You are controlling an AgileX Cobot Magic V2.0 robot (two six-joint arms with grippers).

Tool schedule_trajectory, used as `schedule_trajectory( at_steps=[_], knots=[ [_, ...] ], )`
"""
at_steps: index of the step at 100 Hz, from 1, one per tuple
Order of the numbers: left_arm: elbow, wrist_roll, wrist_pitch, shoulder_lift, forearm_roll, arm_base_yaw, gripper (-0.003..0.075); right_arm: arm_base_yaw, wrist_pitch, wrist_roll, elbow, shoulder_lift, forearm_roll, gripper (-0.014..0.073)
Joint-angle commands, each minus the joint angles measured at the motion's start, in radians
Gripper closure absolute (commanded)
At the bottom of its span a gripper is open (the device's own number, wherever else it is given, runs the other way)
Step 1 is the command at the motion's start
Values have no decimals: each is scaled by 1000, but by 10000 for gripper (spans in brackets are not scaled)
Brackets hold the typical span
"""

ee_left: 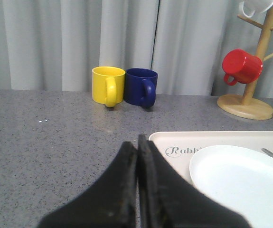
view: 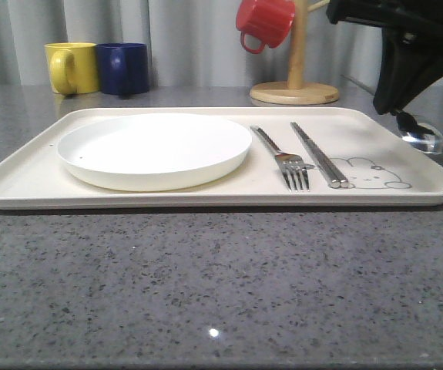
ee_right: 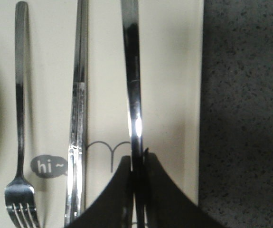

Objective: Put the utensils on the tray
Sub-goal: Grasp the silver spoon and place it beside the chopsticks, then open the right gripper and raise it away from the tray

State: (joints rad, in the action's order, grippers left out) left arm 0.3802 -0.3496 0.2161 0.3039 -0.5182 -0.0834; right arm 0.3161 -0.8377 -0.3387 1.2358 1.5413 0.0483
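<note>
The cream tray (view: 21, 181) lies across the grey table. On its right part a fork (view: 283, 158) and a pair of chopsticks (view: 317, 154) lie side by side, with the bunny drawing beside them. My right gripper (view: 403, 116) hangs above the tray's far right edge, shut on a spoon whose bowl (view: 423, 139) pokes out below it. From the right wrist, the spoon handle (ee_right: 132, 71) runs out from the shut right gripper (ee_right: 139, 159), above the tray (ee_right: 174, 71) and alongside the chopsticks (ee_right: 78, 95) and fork (ee_right: 20, 95). My left gripper (ee_left: 137, 142) is shut and empty beside a corner of the tray (ee_left: 221, 137).
A round white plate (view: 154, 150) fills the tray's left half. Behind the tray stand a yellow mug (view: 71, 67) and a blue mug (view: 122, 68). A wooden mug tree (view: 295, 85) holding a red mug (view: 266, 23) stands at the back right.
</note>
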Motion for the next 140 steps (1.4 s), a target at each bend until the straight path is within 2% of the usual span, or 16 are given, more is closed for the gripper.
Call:
schedule_trajectory(
  at_steps=[1, 43, 52, 64, 88, 95, 116, 140],
  knots=[
    [28, -2, -68, 9, -13, 1, 739, 2, 37, -3, 23, -19, -16, 648],
    [28, -2, -68, 9, -13, 1, 739, 3, 38, -2, 23, 60, -16, 648],
    [28, -2, -68, 9, -13, 1, 739, 3, 37, -2, 23, 71, -15, 626],
    [28, -2, -68, 9, -13, 1, 739, 3, 34, -2, 23, 84, -15, 543],
    [28, -2, -68, 9, -13, 1, 739, 3, 33, -2, 26, 88, -14, 280],
    [28, -2, -68, 9, -13, 1, 739, 3, 33, -2, 26, 86, -14, 243],
    [28, -2, -68, 9, -13, 1, 739, 3, 31, 0, 26, 36, -29, 242],
    [28, -2, -68, 9, -13, 1, 739, -50, 28, 11, 22, -77, -131, 242]
  ],
)
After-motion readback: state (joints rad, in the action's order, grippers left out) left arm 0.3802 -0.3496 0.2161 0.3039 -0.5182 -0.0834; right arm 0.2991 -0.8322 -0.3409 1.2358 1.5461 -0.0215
